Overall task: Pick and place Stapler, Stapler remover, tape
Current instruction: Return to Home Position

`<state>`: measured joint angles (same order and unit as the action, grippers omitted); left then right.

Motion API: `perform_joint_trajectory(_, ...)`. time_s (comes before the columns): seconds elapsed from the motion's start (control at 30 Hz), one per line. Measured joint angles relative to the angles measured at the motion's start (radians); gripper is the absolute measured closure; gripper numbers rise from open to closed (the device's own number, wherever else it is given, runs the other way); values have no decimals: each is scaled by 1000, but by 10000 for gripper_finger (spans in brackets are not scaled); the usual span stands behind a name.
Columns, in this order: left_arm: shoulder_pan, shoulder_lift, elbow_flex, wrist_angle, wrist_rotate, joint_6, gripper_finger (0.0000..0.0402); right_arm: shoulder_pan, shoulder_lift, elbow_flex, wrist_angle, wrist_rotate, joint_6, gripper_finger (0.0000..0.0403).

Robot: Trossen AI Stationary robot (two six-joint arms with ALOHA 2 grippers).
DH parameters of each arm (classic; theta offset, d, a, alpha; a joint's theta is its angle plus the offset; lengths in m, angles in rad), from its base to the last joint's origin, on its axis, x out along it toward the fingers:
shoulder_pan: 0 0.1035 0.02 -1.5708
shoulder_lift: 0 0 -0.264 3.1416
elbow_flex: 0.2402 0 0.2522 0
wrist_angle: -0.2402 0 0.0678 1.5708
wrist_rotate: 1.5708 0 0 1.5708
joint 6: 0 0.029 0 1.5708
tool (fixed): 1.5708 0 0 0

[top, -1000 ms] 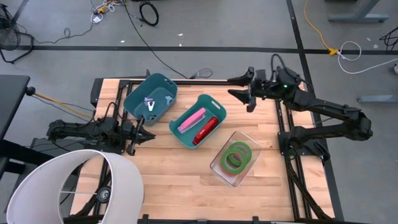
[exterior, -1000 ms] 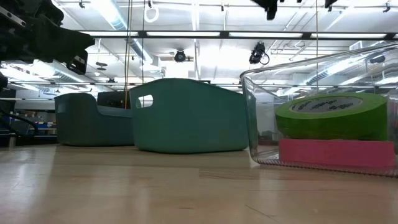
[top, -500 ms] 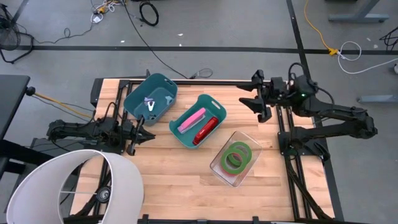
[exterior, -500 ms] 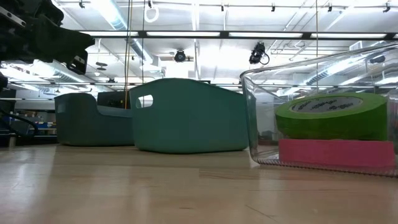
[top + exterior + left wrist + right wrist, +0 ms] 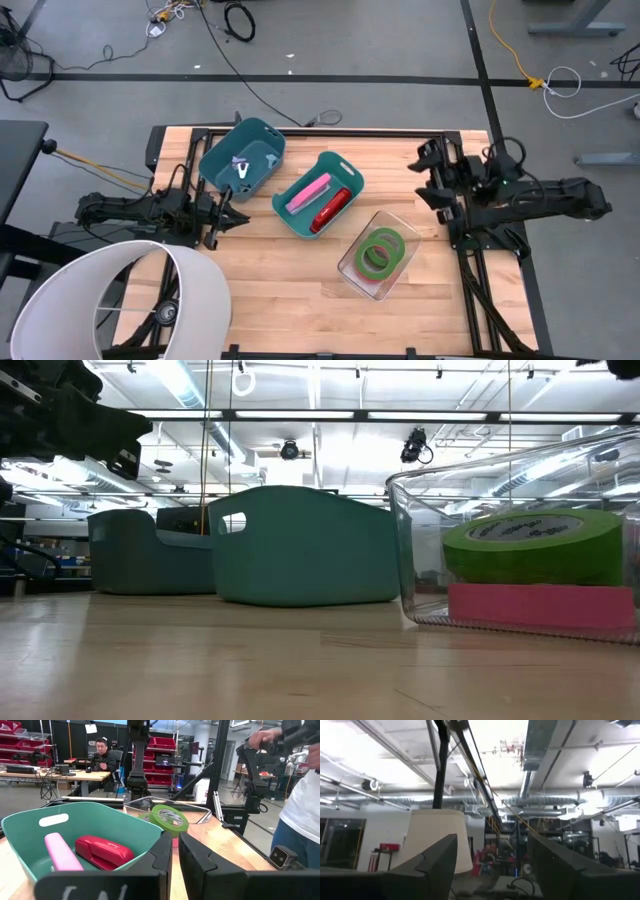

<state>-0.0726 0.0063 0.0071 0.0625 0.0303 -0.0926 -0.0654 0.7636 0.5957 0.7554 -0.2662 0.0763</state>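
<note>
R gripper (image 5: 428, 178) hangs spread and empty at the table's right edge. Nothing's left to grab, imo: both tape rolls (image 5: 378, 252) lie stacked in the clear bin (image 5: 400, 225). L gripper (image 5: 175, 851), fingers pressed together on nothing, parks beside the blue bin (image 5: 268, 135).

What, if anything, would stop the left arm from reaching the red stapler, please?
Likely yes, nothing much: the red stapler lies uncovered in the open teal bin, near the left gripper.

Both the left arm (image 5: 130, 210) and right arm (image 5: 545, 195) are black, jointed, with blocky dark jaws.
</note>
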Motion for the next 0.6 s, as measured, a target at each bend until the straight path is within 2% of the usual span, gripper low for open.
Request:
perform_joint_trajectory(0.2, 0, 0, 0, 1, 0, 0, 365, 45, -124, -156, 74, 71, -2, 163)
perform_joint_trajectory(0.6, 0, 0, 0, 0, 0, 0, 365, 56, -285, -345, 94, 67, 49, 163)
